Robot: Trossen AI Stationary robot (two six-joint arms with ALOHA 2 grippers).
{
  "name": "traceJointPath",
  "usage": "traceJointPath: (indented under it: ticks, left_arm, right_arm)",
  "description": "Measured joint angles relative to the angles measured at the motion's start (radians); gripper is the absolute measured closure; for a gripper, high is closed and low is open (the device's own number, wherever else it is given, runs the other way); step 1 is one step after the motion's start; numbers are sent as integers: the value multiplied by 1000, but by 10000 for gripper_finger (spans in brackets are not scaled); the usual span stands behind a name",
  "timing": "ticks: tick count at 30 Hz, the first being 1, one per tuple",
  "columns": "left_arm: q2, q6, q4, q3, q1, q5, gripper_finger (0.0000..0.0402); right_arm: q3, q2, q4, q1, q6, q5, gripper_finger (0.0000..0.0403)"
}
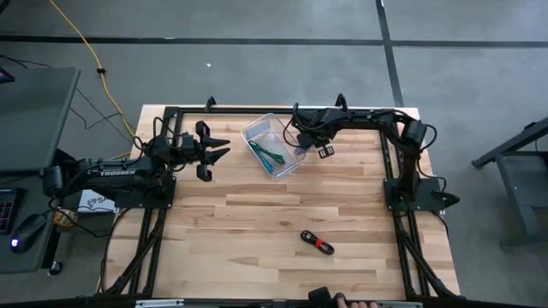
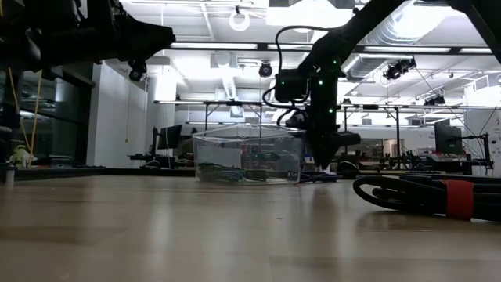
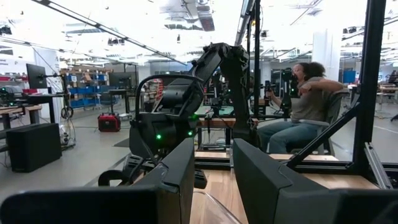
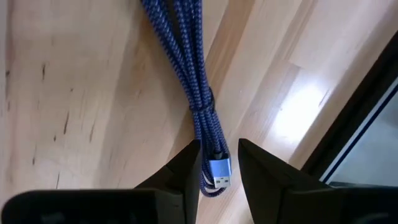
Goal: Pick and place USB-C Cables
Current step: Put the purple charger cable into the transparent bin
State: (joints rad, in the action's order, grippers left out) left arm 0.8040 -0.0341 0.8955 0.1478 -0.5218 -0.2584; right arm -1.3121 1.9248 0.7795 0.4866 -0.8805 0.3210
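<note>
Right end effector point(image 4: 217, 163) lowered beside the clear bin point(image 1: 272, 144), fingers apart and straddling the plug end of the purple cable point(image 4: 194, 87) lying flat on the tabletop point(image 1: 257, 222). Left end effector point(image 1: 214, 151) raised off to the bin's other side, fingers parted, empty. Green cable point(image 1: 272, 156) inside the bin, perhaps with a teal one, hard to separate. Black cable with red band point(image 1: 318, 243) well apart, near the front edge.
</note>
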Motion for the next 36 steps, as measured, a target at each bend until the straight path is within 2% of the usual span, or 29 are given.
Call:
traceJointPath:
  ticks: [15, 20, 24, 30, 36]
  left_arm:
    - [0, 0, 0, 0, 0, 0, 312]
    - [0, 0, 0, 0, 0, 0, 312]
    - [0, 0, 0, 0, 0, 0, 312]
    - [0, 0, 0, 0, 0, 0, 312]
    - [0, 0, -1, 0, 0, 0, 312]
  right_arm:
    - [0, 0, -12, 19, 42, -1, 304]
    - [0, 0, -11, 38, 42, -66, 303]
    - [0, 0, -11, 50, 36, -105, 284]
    - [1, 0, -11, 64, 35, -85, 241]
    - [1, 0, -18, 65, 105, -93, 234]
